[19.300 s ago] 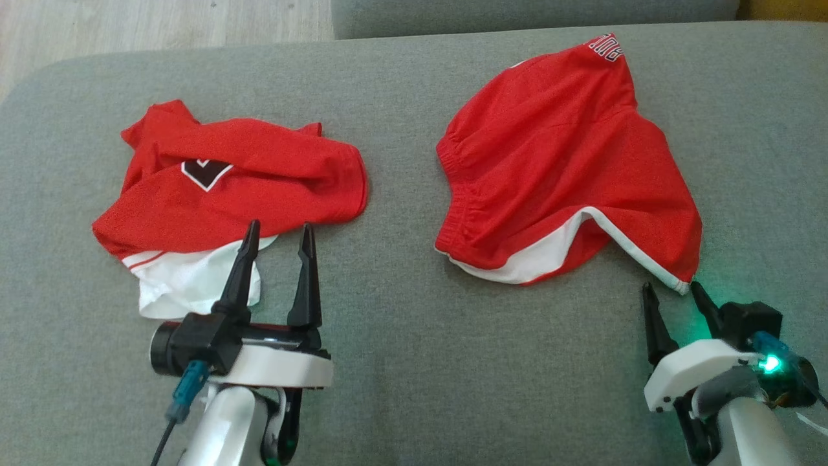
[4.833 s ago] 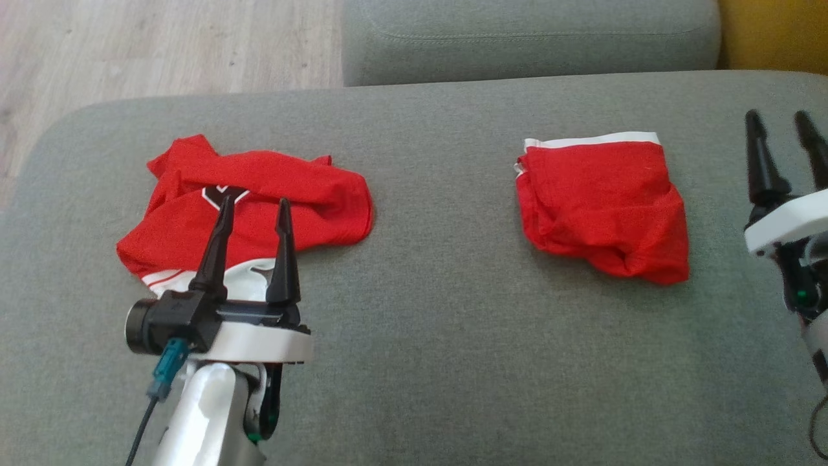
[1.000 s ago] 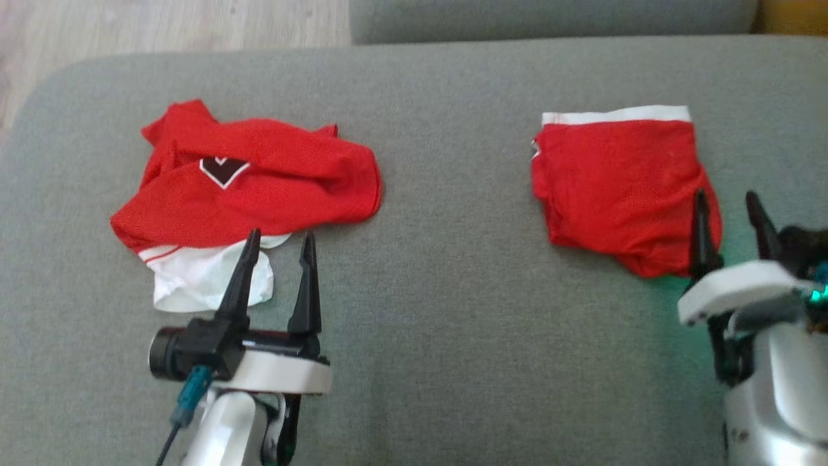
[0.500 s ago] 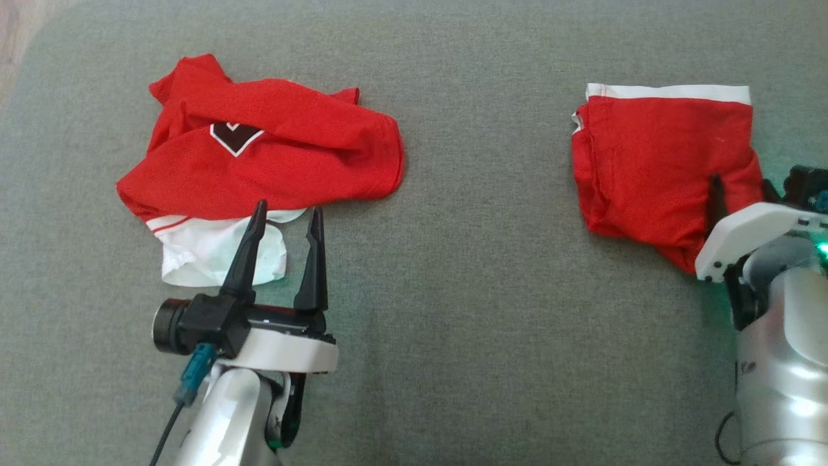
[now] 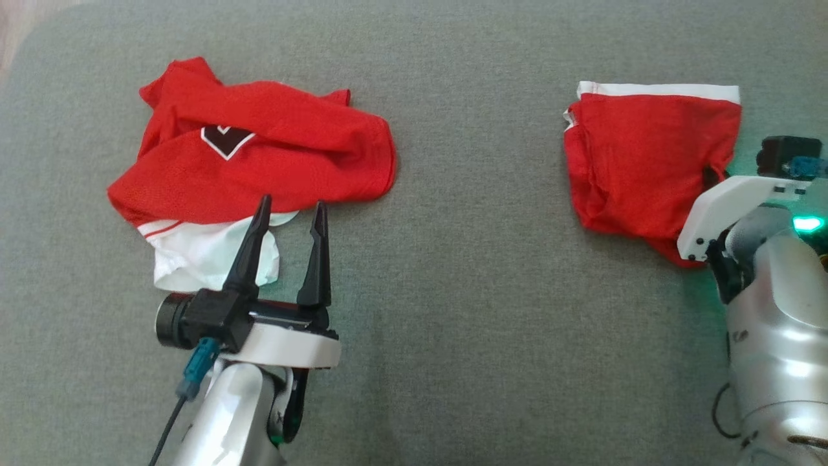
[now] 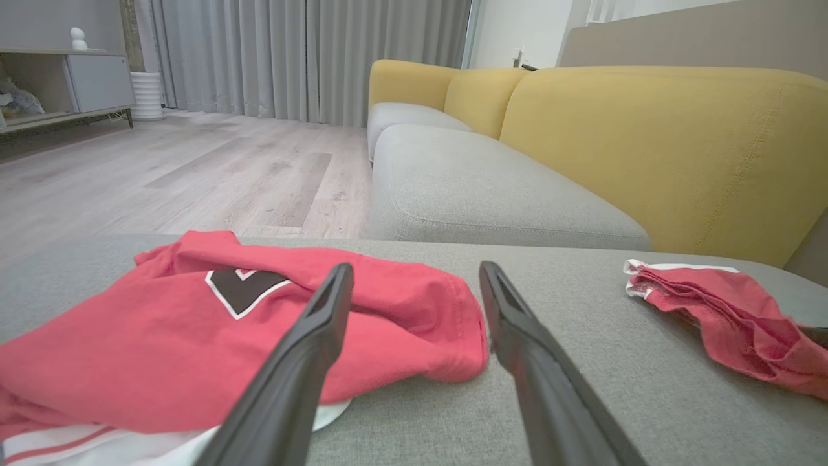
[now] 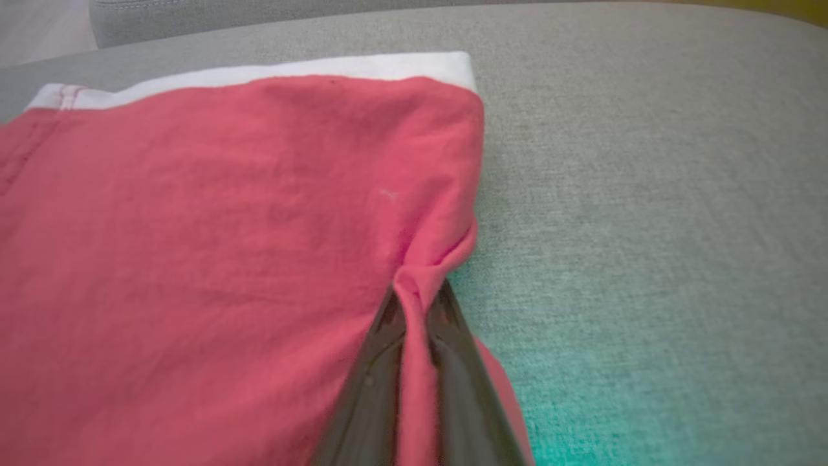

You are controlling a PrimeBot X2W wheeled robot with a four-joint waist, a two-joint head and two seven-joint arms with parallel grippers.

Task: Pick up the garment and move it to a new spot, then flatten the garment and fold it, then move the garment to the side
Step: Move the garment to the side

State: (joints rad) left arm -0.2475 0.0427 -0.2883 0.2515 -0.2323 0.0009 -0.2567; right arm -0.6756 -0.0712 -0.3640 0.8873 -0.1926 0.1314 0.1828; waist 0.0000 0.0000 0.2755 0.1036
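Observation:
The folded red garment (image 5: pixel 647 152) with a white band along its far edge lies at the right of the grey cushion (image 5: pixel 479 259). My right gripper (image 7: pixel 419 294) is shut on a pinch of its right edge; the red cloth bunches up between the two dark fingers in the right wrist view. In the head view the right wrist (image 5: pixel 744 200) covers the garment's near right corner. The garment also lies at the right in the left wrist view (image 6: pixel 724 320). My left gripper (image 5: pixel 291 210) stands open near the front left, nothing between its fingers.
A second, crumpled red jersey (image 5: pixel 259 155) with a black-and-white emblem and white lining lies at the left, just beyond my left fingertips. A yellow sofa back (image 6: pixel 647 136) and another grey cushion (image 6: pixel 479 188) stand behind. Wood floor (image 6: pixel 162 168) lies past the far left edge.
My right gripper has moved forward onto the folded garment's right edge and shut on it. The head camera has tilted down, shifting the whole picture. The left arm holds still.

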